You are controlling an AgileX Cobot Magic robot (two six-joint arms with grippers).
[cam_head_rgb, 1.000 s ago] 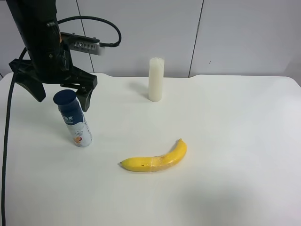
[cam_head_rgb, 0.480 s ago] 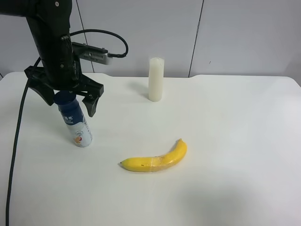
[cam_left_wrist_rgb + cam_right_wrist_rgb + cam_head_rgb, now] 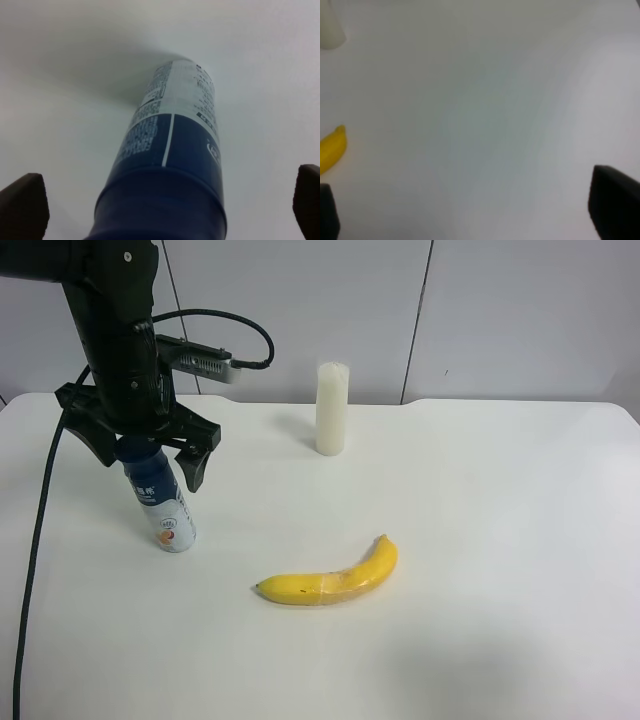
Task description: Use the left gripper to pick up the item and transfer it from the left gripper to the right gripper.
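Currently the left gripper [image 3: 148, 468] straddles the item [image 3: 160, 502], jaws released; the right gripper [image 3: 470, 210] is likewise spread, with nothing between its fingers.

Count on the table [image 3: 480, 540]: one item, one white cylinder [image 3: 332, 408], one banana [image 3: 330, 580]. The item stands on its white base toward the exterior high view's left side, dark blue cap uppermost, between the two black fingers of the left gripper, which flank the cap without touching it in the left wrist view. One orange mark sits near the base. The label carries white characters on the blue band and blocks of small dark print on the white half; this print is probably product text, but it is too blurred to read. The white cylinder is upright near the table's far edge, well apart from the item. The banana lies on its side.
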